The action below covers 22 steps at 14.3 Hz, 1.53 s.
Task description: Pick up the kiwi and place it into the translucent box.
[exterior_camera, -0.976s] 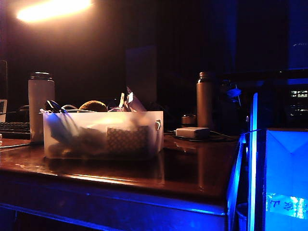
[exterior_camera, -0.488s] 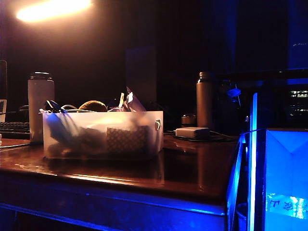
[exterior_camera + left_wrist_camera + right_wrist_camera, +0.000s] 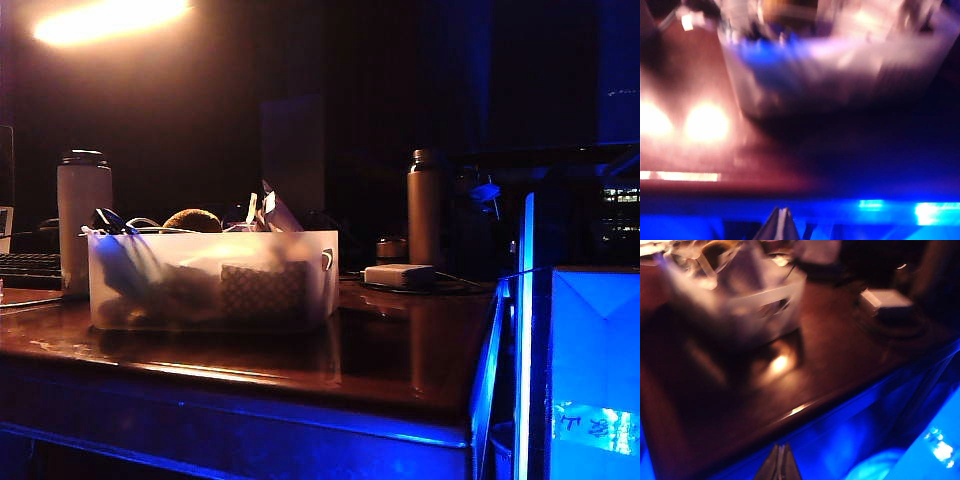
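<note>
The translucent box (image 3: 215,280) stands on the dark wooden table (image 3: 400,350), full of clutter, with a dark checkered patch showing through its front wall. The brown, rounded top of the kiwi (image 3: 193,219) pokes up above the box's back rim, among the clutter. The box (image 3: 840,65) shows blurred in the left wrist view, with the left gripper (image 3: 782,211) shut and empty, off the table's near edge. In the right wrist view the right gripper (image 3: 781,447) is also shut and empty, off the table's edge, well away from the box (image 3: 745,300). Neither gripper shows in the exterior view.
A white bottle (image 3: 85,220) stands to the left of the box and a brown bottle (image 3: 426,205) at the back right. A small flat white block (image 3: 400,275) lies near it. A keyboard (image 3: 30,268) is at far left, a blue-lit carton (image 3: 595,370) at right.
</note>
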Motion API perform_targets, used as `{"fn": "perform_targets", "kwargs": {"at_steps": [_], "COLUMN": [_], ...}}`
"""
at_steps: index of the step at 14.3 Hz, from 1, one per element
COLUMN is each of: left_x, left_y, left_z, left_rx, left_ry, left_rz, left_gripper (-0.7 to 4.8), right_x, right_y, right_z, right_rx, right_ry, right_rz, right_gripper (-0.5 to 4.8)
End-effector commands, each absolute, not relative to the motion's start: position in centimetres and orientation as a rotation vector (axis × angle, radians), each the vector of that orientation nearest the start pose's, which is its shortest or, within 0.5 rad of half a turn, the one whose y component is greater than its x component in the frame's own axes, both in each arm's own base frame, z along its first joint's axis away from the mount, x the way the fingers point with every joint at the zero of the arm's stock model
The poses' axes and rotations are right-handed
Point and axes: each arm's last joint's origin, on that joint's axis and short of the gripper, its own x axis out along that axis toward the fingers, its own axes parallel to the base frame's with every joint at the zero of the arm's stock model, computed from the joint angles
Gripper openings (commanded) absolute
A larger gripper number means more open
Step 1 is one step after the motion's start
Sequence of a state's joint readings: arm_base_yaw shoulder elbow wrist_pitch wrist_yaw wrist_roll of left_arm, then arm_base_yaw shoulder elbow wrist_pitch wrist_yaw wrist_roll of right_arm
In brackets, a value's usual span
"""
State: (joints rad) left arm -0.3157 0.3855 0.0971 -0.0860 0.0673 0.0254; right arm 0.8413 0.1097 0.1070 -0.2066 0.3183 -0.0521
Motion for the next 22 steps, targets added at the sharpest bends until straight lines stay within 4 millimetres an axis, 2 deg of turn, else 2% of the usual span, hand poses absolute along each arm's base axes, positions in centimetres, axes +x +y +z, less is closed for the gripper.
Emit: {"fn": "perform_targets", "kwargs": {"at_steps": [1, 13, 15, 17, 22], "left_x": [11.1, 11.0, 10.7, 10.2, 9.3], "left_y": [-3.8, -3.7, -3.6, -3.5, -2.9], "left_z": [15.2, 15.0, 15.4, 16.1, 17.5], "left_rx": [0.084, 0.099, 0.094, 0.083, 0.061], "left_ry": [0.36, 0.364, 0.323, 0.241, 0.076], "left_rz": [-0.381, -0.375, -0.375, -0.374, -0.348], "left_gripper": [-0.05, -0.04, -0.03, -0.03, -0.03], "right_x": [7.0, 7.0, 7.0, 7.1, 7.9], "right_y": [6.5, 6.5, 6.5, 6.3, 5.3], "right_z": [16.3, 16.2, 16.0, 14.8, 14.9], "right_rx": [-0.159, -0.146, -0.14, -0.147, -0.119], "right_ry": [0.227, 0.236, 0.227, 0.245, 0.232], "right_rz": [0.532, 0.527, 0.525, 0.503, 0.373], "right_gripper": [-0.01, -0.01, -0.01, -0.01, -0.01]}}
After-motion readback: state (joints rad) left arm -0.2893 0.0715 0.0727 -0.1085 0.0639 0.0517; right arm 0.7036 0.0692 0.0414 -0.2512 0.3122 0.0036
